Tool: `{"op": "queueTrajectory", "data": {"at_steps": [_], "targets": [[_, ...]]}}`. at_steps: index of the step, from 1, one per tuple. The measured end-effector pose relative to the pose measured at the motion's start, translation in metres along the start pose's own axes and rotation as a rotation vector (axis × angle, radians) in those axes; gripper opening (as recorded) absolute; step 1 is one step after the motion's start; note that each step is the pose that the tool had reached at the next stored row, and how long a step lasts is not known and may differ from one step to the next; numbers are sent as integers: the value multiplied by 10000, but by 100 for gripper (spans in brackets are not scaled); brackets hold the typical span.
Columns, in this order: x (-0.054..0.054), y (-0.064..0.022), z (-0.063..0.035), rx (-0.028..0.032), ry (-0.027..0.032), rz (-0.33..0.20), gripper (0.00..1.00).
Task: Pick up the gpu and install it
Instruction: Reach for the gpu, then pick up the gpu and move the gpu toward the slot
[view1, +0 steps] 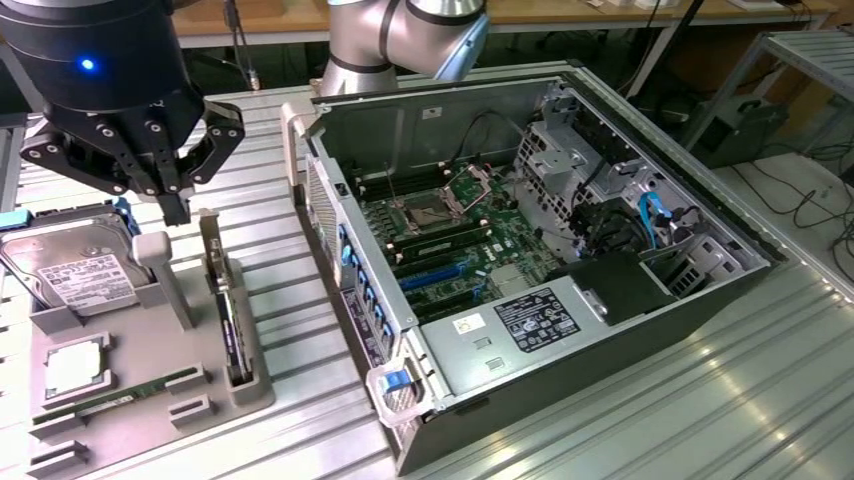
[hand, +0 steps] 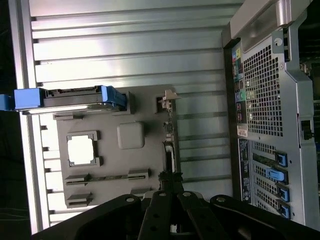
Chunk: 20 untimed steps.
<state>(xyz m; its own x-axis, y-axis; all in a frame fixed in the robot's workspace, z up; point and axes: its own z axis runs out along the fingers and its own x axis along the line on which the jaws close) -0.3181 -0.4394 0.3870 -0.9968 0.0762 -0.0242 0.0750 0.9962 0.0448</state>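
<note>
Gripper (view1: 175, 205), fingers closed together, hangs just over one end of the gpu (view1: 227, 300); contact cannot be told. Card stands on edge in a slot of the grey tray (view1: 167, 345), its top edge exposed for grasping, beside the open computer case (view1: 400, 110).

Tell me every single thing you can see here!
computer case: one, black and silver, open, exterior view's right
motherboard: one, green, inside the case
holder tray: one, grey, beside the case
hard drive: one, silver, white label, on the tray
gpu: one, black, standing on edge in the tray
processor chip: one, silver, in the tray
memory stick: one, green, in the tray
table: one, silver slats, under everything
gripper: one, black, shut, above the tray
</note>
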Motion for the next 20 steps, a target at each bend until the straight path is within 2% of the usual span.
{"op": "queueTrajectory", "data": {"at_steps": [16,19,20], "targets": [[1,0,0,-1,0,1,11],[1,0,0,-1,0,1,30],[1,0,0,-1,0,1,42]]}}
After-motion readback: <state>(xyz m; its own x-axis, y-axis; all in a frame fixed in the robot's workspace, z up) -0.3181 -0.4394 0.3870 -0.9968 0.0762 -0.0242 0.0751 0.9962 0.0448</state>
